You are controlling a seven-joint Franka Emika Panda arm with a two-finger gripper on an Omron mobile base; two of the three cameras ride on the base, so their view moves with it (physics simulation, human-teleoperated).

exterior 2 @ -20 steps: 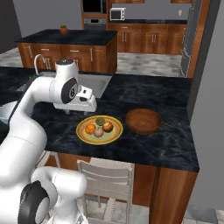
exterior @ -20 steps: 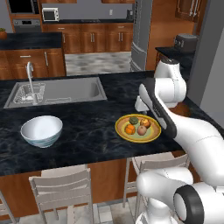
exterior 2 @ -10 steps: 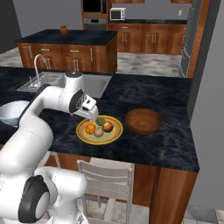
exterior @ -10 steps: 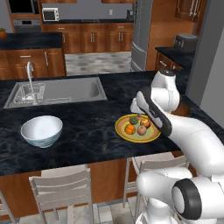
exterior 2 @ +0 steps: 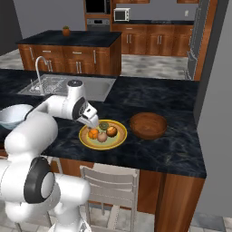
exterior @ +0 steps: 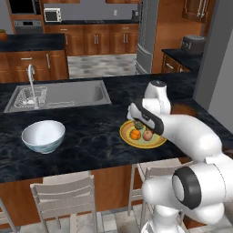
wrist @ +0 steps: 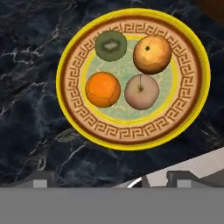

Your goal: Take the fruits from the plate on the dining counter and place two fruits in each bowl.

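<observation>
— Our black marbled stone dining counter (exterior: 91, 136) carried the yellow-rimmed flat plate (wrist: 70, 48); all four small round fruits (wrist: 141, 91) lay there.

— Our two-finger gripper (exterior 2: 92, 120) hovered above, jaws' state unclear. We judged centring over one fruit wisest.

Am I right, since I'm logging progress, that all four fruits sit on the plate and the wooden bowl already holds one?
Not quite. The four fruits do sit on the plate, but the right base view shows the wooden bowl holding nothing.
</observation>
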